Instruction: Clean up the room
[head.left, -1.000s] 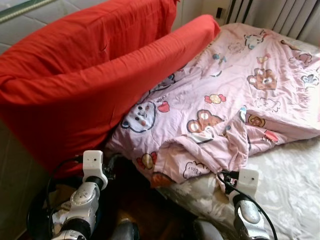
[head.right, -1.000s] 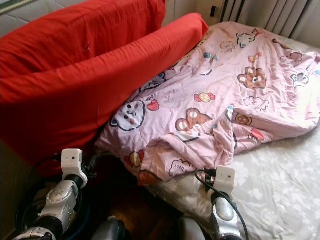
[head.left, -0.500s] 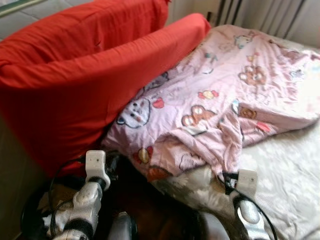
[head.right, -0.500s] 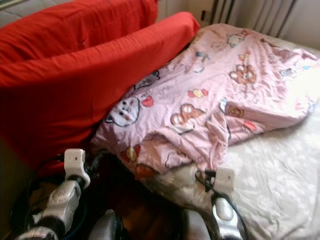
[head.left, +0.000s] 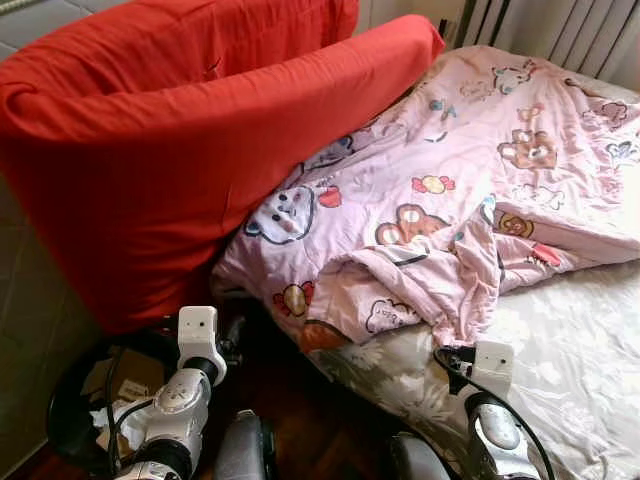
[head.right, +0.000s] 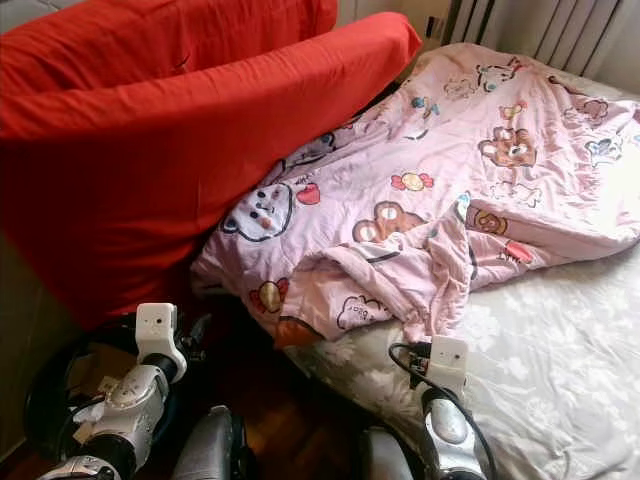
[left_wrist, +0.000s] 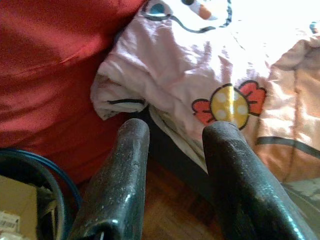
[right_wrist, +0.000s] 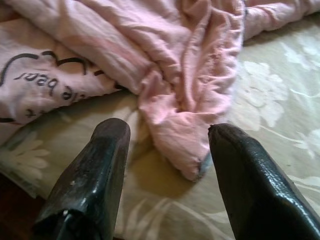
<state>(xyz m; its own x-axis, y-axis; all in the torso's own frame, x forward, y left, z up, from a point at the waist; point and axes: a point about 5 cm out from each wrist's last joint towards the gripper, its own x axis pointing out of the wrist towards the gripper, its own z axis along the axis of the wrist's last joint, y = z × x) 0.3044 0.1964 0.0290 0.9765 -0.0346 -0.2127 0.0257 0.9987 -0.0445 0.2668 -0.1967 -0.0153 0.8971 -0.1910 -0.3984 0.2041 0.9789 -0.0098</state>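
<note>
Quilt (head.left: 470, 190) rumpled near parted right hand (right_wrist: 165, 145)

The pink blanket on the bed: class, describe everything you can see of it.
The pink blanket is soft, thin fabric printed with cartoon bears, cats and candies. It lies crumpled and unfolded across the bed's floral sheet, its near corner bunched into folds on top of the mattress. Its left side presses against the big red pillow.

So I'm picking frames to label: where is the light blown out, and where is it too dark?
Left eye view: the pink blanket washes out towards its far right edge; the floor under the bed is in deep shadow. Left wrist view: glare whitens the blanket's top right. Right wrist view: evenly lit, fingers slightly soft.
</note>
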